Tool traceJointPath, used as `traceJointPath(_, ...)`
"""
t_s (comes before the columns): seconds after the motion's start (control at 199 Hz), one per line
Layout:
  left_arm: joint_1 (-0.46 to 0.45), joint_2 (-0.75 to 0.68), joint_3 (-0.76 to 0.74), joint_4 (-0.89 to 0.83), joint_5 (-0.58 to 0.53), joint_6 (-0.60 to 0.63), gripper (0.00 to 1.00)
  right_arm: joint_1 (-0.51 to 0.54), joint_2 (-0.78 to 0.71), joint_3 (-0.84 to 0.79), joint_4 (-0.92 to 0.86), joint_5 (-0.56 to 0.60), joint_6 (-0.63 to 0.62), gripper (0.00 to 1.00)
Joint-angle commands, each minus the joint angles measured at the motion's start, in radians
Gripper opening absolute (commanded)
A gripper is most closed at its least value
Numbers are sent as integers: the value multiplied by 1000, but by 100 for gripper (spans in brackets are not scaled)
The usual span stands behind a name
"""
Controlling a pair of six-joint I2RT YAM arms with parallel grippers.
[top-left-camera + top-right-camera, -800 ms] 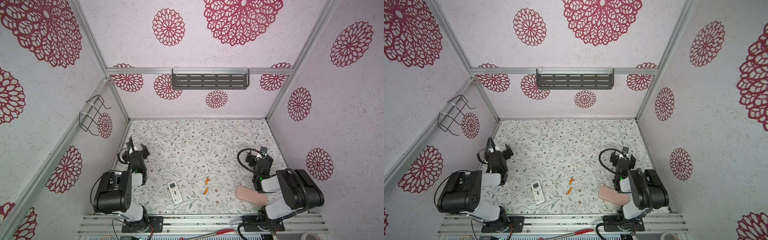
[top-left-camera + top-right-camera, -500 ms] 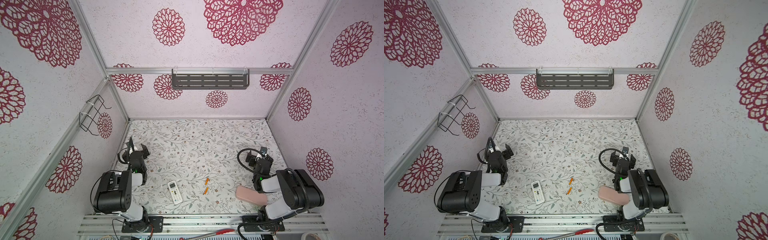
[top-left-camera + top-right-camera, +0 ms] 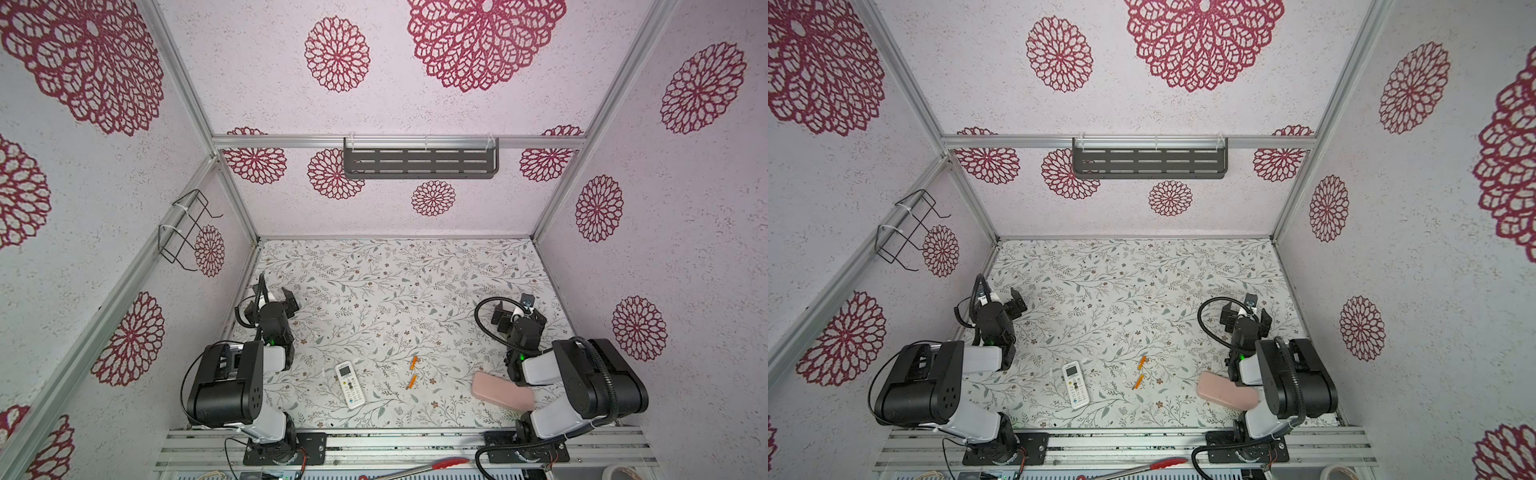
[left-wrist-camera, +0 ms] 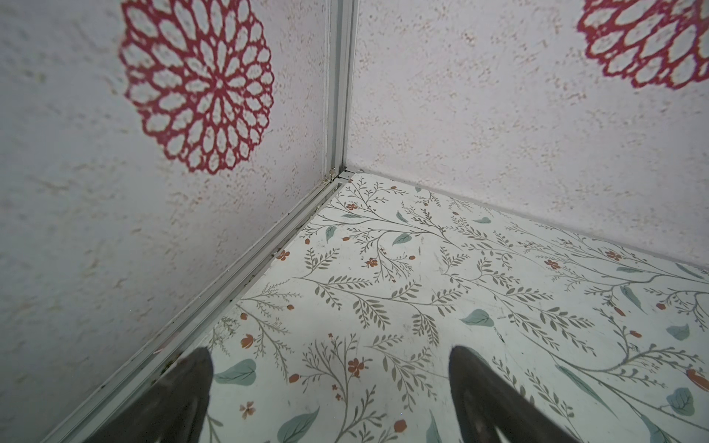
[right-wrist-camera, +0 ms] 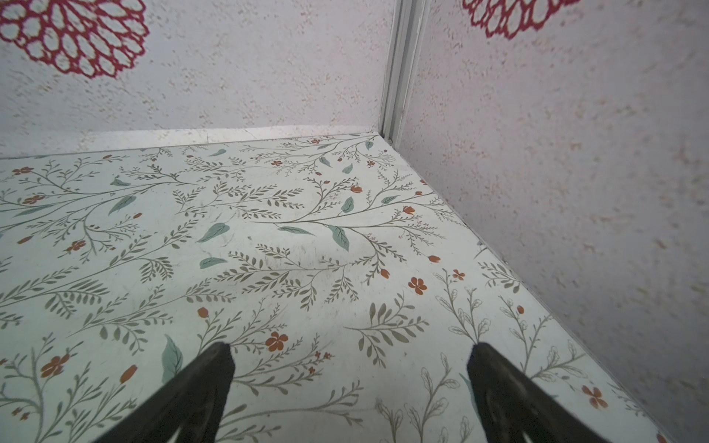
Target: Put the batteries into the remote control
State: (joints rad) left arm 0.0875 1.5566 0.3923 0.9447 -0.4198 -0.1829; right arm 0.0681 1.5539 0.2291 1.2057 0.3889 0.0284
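The white remote control (image 3: 350, 385) (image 3: 1076, 385) lies buttons up near the front middle of the floral table. Two small orange batteries lie to its right, one (image 3: 413, 362) (image 3: 1142, 361) a little behind the other (image 3: 411, 382) (image 3: 1138, 382). My left gripper (image 3: 274, 297) (image 3: 1003, 302) stands open near the left wall, well behind the remote. My right gripper (image 3: 517, 311) (image 3: 1246, 312) stands open at the right side, behind the batteries. Both wrist views show only bare table between the fingers: left gripper (image 4: 330, 358), right gripper (image 5: 351, 354).
A pink rounded oblong pad (image 3: 500, 391) (image 3: 1227, 391) lies at the front right, partly under the right arm. A dark shelf (image 3: 419, 158) hangs on the back wall and a wire rack (image 3: 187, 228) on the left wall. Red-handled tongs (image 3: 432, 465) lie past the front rail.
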Motion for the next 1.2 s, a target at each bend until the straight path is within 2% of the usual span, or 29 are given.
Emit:
traceJointPath(0.0, -4, 8, 8, 2, 3, 23, 98, -4, -13, 12, 30, 15, 21, 99)
traceJointPath(0.507, -1, 8, 8, 0, 11, 22, 98, -4, -16, 11, 34, 21, 18, 99)
traceJointPath(0.562, 0, 7, 7, 1, 10, 22, 97, -3, -42, 15, -9, 25, 31, 99)
traceJointPath(0.632, -2, 3, 6, 6, 9, 26, 97, -1, -56, -14, 47, -1, 5, 99)
traceJointPath(0.682, -11, -34, 16, -38, -3, 32, 97, 9, -120, -25, 12, 10, -5, 99)
traceJointPath(0.722, -23, -77, 43, -124, -38, 33, 98, 11, -196, -17, -65, 18, -4, 99)
traceJointPath(0.778, -35, -150, 124, -360, -112, -11, 98, 13, -292, -4, -156, 3, -11, 99)
traceJointPath(0.818, -40, -188, 170, -491, -117, -40, 98, 15, -344, 9, -203, 7, -2, 99)
traceJointPath(0.888, -74, -235, 199, -571, -139, -50, 97, 16, -417, 82, -403, 53, 98, 99)
traceJointPath(0.958, -124, -286, 248, -696, -166, -108, 98, 17, -453, 167, -613, 43, 164, 99)
traceJointPath(1.043, -175, -330, 361, -973, -171, -215, 97, 19, -497, 245, -821, -17, 258, 99)
traceJointPath(1.099, -198, -350, 433, -1155, -127, -292, 98, 25, -531, 268, -909, -95, 292, 99)
traceJointPath(1.199, -213, -348, 531, -1401, 68, -373, 98, 80, -585, 262, -981, -192, 317, 99)
